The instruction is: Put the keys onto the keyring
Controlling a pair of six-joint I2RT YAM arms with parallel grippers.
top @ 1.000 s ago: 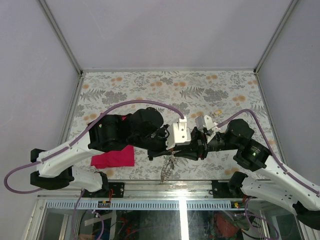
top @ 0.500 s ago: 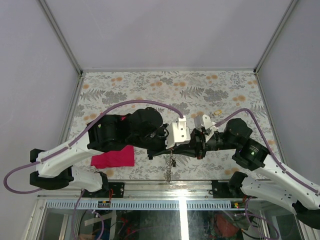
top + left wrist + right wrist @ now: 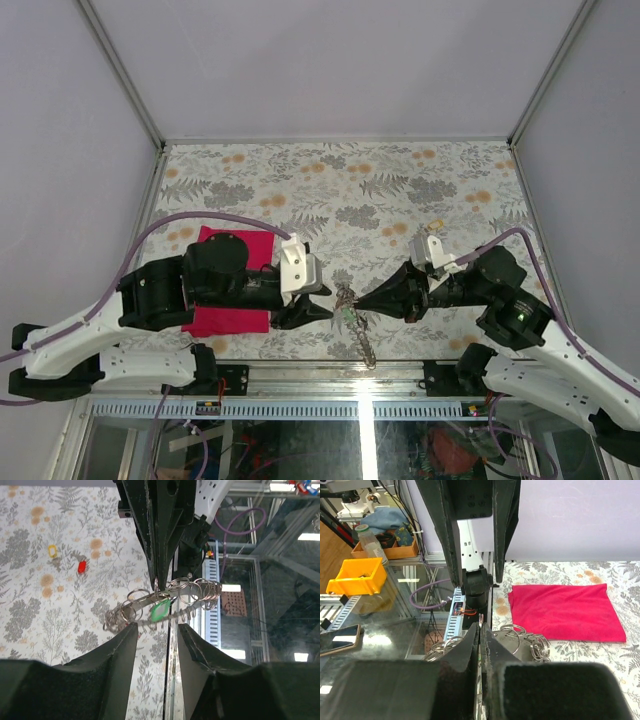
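Observation:
My right gripper is shut on one thin ring of the keyring, a silver chain of linked rings that hangs from its tip over the table's near edge. A green key hangs on the chain. My left gripper stands open just left of the chain, with its fingertips close to it. A red key and a pale yellow key lie loose on the table beyond. In the right wrist view the shut fingertips pinch the ring, with chain rings on both sides.
A magenta cloth lies flat under the left arm near the front edge. The floral table ends at a metal rail just below the hanging chain. Grey walls enclose the back and sides.
The left gripper has opened, let go of the chain and turned, uncovering more of the cloth. The right gripper has shut on a ring and now holds the chain alone.

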